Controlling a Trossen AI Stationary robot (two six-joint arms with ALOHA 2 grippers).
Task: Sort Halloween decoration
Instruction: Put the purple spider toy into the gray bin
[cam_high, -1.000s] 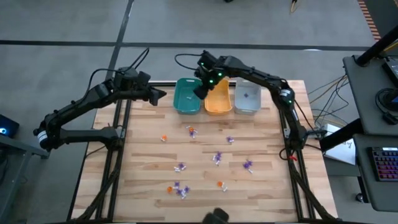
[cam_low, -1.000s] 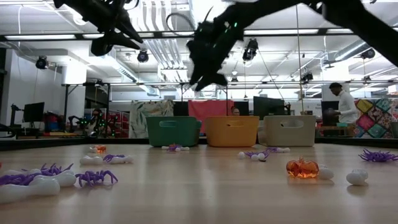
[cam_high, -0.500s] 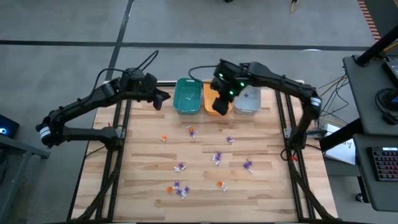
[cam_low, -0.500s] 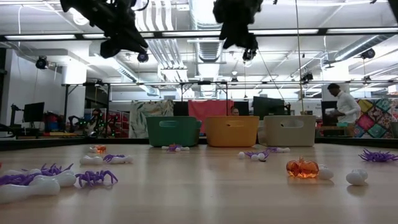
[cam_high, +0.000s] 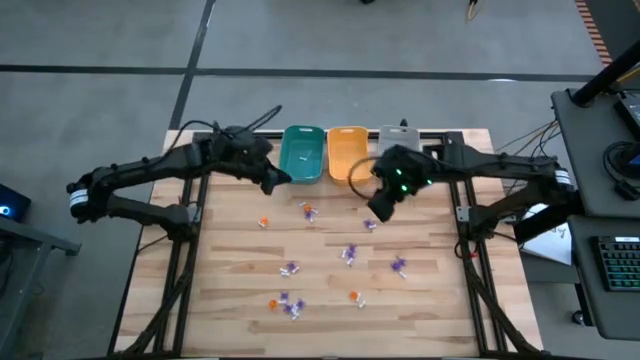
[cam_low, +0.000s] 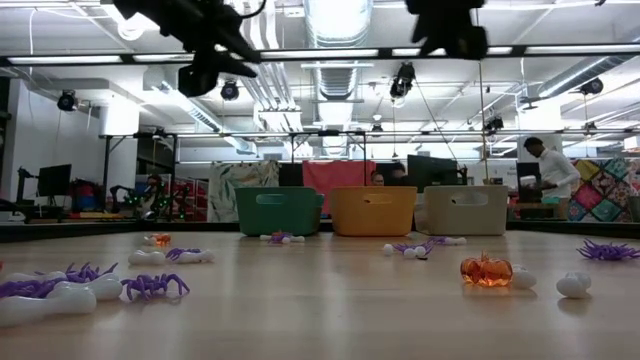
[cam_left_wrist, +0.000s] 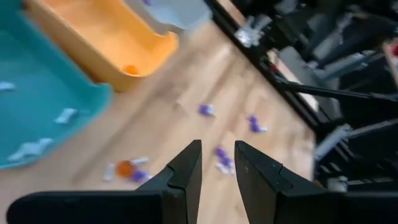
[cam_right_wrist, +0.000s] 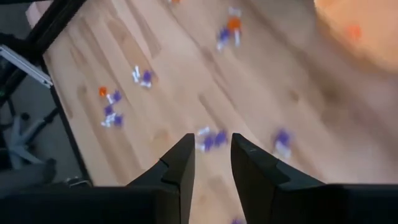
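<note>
High view, right claw (cam_high: 380, 210) moved off orange bin (cam_high: 347, 155), left claw (cam_high: 280, 180) nearer

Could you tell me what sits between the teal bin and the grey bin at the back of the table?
The orange bin sits between the teal bin and the grey bin, as the high and low views both show.

Bins teal (cam_high: 301, 155), orange (cam_high: 346, 152), grey (cam_high: 398, 136); trinkets (cam_high: 349, 254) purple, orange, white.

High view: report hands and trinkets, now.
Left hand nearly closed, empty, by teal plastic bin. Right hand nearly closed, empty, above table. Small orange, purple, white trinkets scattered on wood. Nothing blocking.
</note>
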